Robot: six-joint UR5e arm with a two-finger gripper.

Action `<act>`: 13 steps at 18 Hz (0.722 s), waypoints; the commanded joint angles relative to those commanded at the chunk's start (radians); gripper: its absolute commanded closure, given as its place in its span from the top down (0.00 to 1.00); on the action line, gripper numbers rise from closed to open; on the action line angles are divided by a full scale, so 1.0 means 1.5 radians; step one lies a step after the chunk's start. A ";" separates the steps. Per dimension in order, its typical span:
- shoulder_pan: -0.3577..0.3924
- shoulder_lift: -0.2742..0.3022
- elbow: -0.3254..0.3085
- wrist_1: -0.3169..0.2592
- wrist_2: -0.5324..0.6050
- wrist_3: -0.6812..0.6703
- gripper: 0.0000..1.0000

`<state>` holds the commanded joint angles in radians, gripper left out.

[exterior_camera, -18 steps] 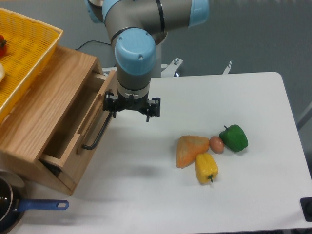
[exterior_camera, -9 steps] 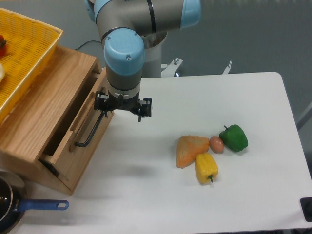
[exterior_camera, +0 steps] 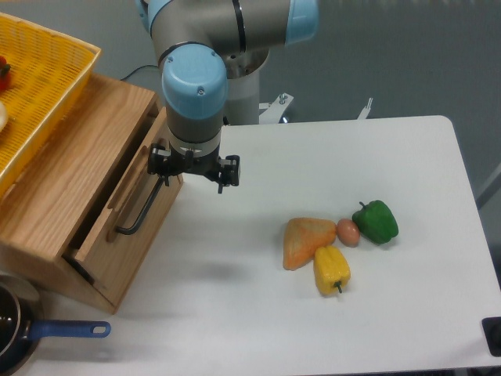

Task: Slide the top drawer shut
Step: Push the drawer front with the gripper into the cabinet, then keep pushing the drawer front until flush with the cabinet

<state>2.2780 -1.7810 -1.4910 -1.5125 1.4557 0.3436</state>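
The claw [exterior_camera: 192, 168] has its fingers spread and grips nothing; its left side presses against the front panel of the top drawer [exterior_camera: 137, 207], beside the upper end of the black bar handle [exterior_camera: 142, 208]. Over the last second it has shoved that drawer leftward into the wooden cabinet [exterior_camera: 63, 184], so only a narrow gap remains. By my reading, the closing is nearly complete.

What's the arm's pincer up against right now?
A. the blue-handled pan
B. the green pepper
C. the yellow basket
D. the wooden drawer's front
D: the pincer sits at the drawer front by its black handle, far from the other things.
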 joint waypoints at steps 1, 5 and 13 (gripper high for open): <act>0.000 0.001 -0.001 0.000 0.000 -0.004 1.00; -0.003 0.001 -0.001 0.000 0.000 -0.007 1.00; -0.016 0.002 -0.001 0.000 0.000 -0.014 1.00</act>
<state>2.2534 -1.7779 -1.4926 -1.5125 1.4557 0.3221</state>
